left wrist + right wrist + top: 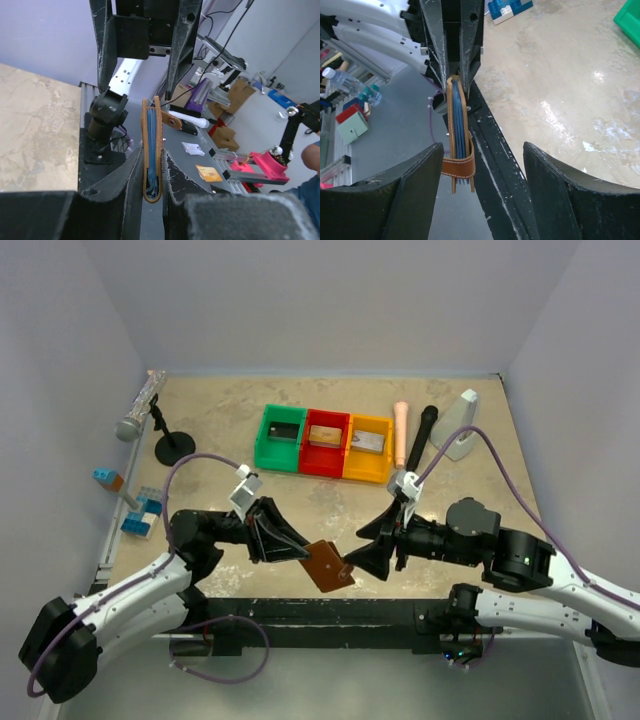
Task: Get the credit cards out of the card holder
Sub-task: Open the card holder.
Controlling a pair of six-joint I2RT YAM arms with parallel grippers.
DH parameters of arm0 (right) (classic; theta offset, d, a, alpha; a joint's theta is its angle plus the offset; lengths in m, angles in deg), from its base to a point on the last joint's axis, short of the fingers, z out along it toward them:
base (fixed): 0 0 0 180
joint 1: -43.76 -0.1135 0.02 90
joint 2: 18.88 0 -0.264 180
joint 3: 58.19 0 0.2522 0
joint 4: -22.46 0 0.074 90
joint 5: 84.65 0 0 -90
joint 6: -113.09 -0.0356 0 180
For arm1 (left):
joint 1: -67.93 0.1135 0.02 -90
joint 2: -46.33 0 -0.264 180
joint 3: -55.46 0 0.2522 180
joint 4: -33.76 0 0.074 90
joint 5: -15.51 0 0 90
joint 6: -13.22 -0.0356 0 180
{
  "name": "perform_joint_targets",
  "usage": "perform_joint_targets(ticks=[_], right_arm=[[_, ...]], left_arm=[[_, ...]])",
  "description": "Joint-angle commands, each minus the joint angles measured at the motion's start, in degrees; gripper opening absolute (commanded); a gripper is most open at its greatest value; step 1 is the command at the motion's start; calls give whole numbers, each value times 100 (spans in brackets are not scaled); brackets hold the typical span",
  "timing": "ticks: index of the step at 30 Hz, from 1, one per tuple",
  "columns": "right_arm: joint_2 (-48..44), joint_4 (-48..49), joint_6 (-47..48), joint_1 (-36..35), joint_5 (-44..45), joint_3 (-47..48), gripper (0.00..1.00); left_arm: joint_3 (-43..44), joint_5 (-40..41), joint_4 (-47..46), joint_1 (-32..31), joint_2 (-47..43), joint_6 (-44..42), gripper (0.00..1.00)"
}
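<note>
At the far left of the table a microphone leans on a small stand, with blue toy blocks nearer the arms. The left gripper is closed narrowly on the card holder, pinching one end of the folded brown wallet and holding it in the air over the table's near edge, between the two arms. From the left wrist it shows edge-on, with blue lining between its brown covers. The right gripper faces it with jaws spread wide, one on each side of the wallet's strapped end. The strap sits close to one finger, and contact cannot be judged. Further back stand a green bin, a red bin and a yellow bin, each with one of the credit cards lying inside.
</note>
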Motion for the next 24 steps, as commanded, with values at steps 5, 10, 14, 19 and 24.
perform_joint_targets(ticks=[5, 10, 14, 19, 24], right_arm=[[48, 786, -332, 18, -484, -87, 68], [109, 760, -376, 44, -379, -113, 67], [153, 865, -482, 149, -387, -201, 64], [329, 918, -578, 229, -536, -175, 57], [487, 1006, -631, 229, -677, -166, 55]], left_arm=[[-70, -328, -3296, 29, 813, 1340, 0], [-53, -301, -3296, 29, 680, 1296, 0], [-70, -275, -3296, 29, 637, 1322, 0], [-105, -240, -3287, 29, 566, 1340, 0], [-105, -222, -3296, 29, 505, 1358, 0]])
